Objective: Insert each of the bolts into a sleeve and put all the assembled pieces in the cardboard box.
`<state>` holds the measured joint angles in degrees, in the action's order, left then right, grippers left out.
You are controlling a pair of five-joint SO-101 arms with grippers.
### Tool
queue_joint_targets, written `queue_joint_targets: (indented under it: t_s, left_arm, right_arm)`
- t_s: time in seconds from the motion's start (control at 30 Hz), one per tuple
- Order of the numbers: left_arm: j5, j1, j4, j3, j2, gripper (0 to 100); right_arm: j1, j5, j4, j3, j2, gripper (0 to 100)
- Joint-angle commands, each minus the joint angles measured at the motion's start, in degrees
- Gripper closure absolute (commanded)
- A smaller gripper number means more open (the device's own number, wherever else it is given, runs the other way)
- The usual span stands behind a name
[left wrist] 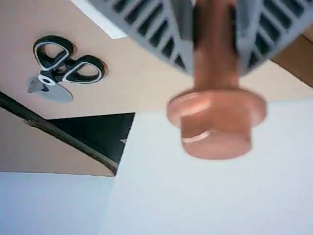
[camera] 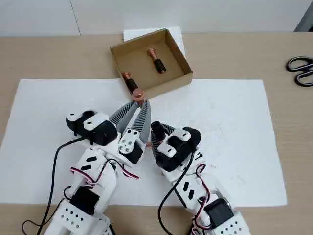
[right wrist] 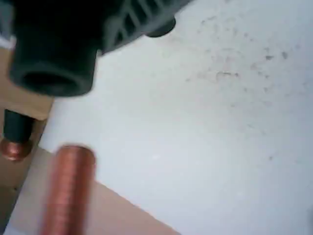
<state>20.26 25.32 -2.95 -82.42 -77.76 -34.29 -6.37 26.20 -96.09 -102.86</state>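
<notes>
Holding steady, you have the left gripper (camera: pixel 138 101) clamped on a copper bolt (camera: pixel 138 94) at centre frame, at the cardboard box's (camera: pixel 168 82) lower edge | right gripper (camera: pixel 159 134) grips a black sleeve (camera: pixel 157 129) just below-right | two assembled pieces lie inside the box.

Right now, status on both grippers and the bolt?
Left gripper shut on copper bolt, at near wall of cardboard box. Right gripper shut on black sleeve, apart from bolt. Nothing seen between them.
</notes>
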Motion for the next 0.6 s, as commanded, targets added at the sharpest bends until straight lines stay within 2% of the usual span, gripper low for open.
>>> queue_joint_targets:
  t_s: [0.0, 0.27, 0.43, 0.57]
  left_arm:
    - [-0.5, 0.3, 1.7, 0.5, -1.4, 99]
    - [-0.5, 0.6, 1.3, 3.4, -1.1, 99]
    - [-0.5, 4.7, 0.6, 3.3, -1.4, 99]
    - [-0.5, 6.0, 0.6, 3.4, -1.4, 99]
  right_arm:
    - [-0.5, 0.4, 2.0, -0.4, -1.0, 99.4]
    - [-1.5, 0.5, 3.4, -0.4, -1.0, 99.4]
    - [-5.2, 0.5, -0.1, -0.1, -1.1, 99.4]
    - [-5.2, 0.4, -2.1, 0.6, -1.1, 99.4]
